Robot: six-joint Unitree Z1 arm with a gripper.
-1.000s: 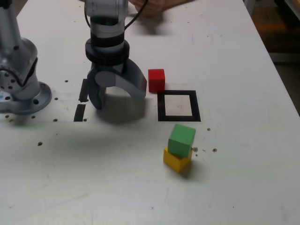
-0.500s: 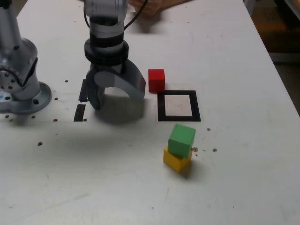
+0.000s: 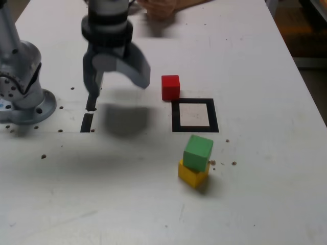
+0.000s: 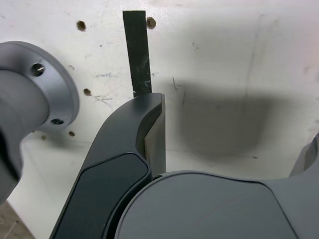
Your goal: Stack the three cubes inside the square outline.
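Exterior view had the gripper [image 3: 116, 82] up off the white table [image 3: 265, 102], jaws spread wide and holding nothing at all, blurred, with its shadow lying on the table below it. Taking the square outline [image 3: 194, 115] as the mark: the gripper hung well off to the outline's left in that view, with bare table between them. The red cube [image 3: 170, 87] sat just outside the outline, hard by its far-left corner, flat on the table and not inside the frame. On the near side of the outline, a little apart from its front edge, the green cube [image 3: 197, 152] rode on top of the yellow cube [image 3: 192, 175], set slightly askew on it, so a two-high stack stood outside the tape. The white centre of the outline held no cube. Two short black tape strips [image 3: 88, 122] lay end to end further left of the outline, beyond the gripper, and the arm's grey base [image 3: 23, 97] stood further left again. At the far edge of the table, a person's hand [image 3: 158, 7] rested. Wrist view gave one dark finger [image 4: 134, 149] over a black strip [image 4: 137, 52], the base flange beside it, no cube between the jaws.
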